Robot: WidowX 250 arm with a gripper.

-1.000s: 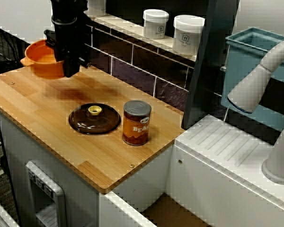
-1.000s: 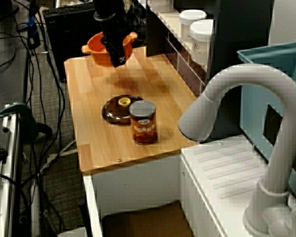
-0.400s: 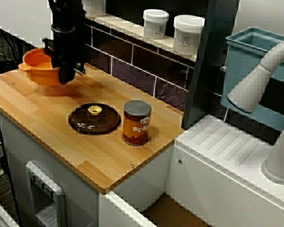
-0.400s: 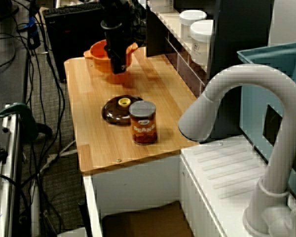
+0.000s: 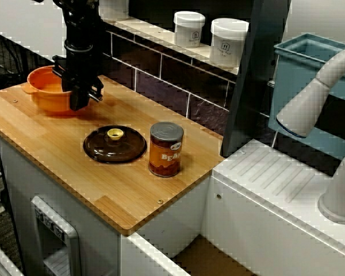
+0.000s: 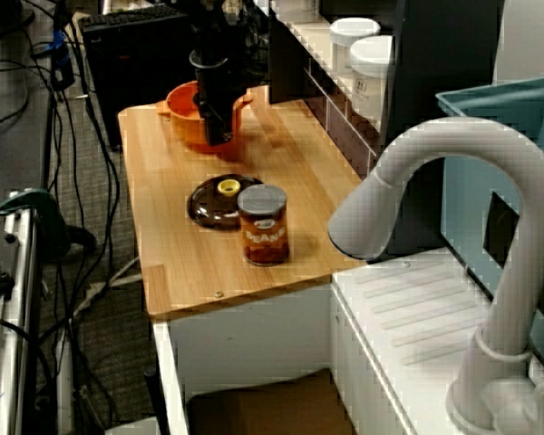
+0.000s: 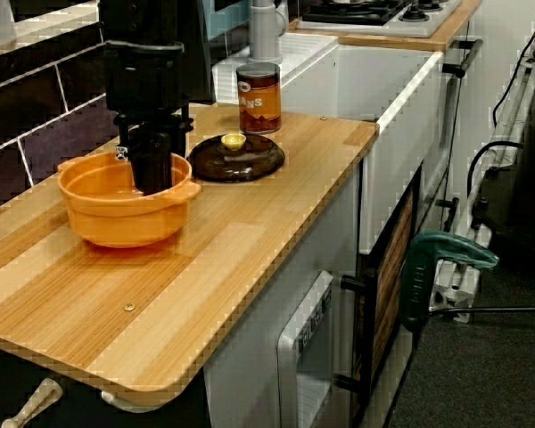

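An orange pot (image 5: 45,92) with two small handles rests on the wooden counter (image 5: 52,146) near its far left end. My black gripper (image 5: 77,99) comes straight down onto the pot's right rim and is shut on it. The view from the sink side shows the gripper (image 6: 216,130) over the pot (image 6: 183,116). In the low view from the counter's end, the gripper (image 7: 152,174) reaches inside the pot (image 7: 116,214), against its back wall. A dark brown lid (image 5: 115,145) with a yellow knob lies flat nearby, beside a bean can (image 5: 166,149).
Two white jars (image 5: 189,29) (image 5: 228,41) stand on the ledge above the tiled back wall. A grey faucet (image 5: 313,100) and a blue bin (image 5: 302,66) are at the white sink unit on the right. The counter's front edge drops off.
The gripper has carried the orange pot down and slightly left, from hanging above the counter to resting on it. Lid and can have not moved.
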